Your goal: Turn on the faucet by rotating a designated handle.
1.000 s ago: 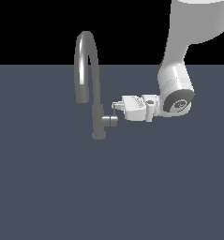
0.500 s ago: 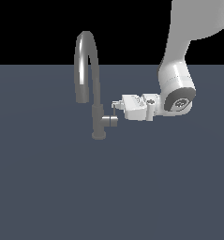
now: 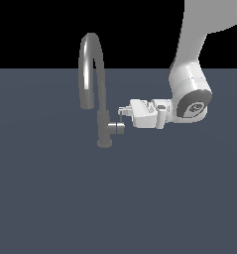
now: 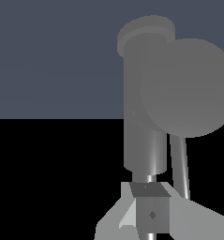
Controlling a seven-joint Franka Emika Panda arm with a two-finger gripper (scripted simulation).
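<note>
Flat dark slate-blue surface carrying one tall grey metallic faucet

A plain, matt slate-blue floor (image 3: 55,198) is seen filling the lower part of the exterior view, bounded above by a straight horizon against black. Only the grey metallic faucet (image 3: 104,130) with its arched spout is stood directly on it, upright on its cylindrical base, towards the exterior view's left of centre.

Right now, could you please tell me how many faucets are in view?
1. The faucet stands alone on the dark floor, toward the exterior view's left, its arched spout rising high. The tool sits just above its side handle. Nothing suggests another is hidden.
</note>
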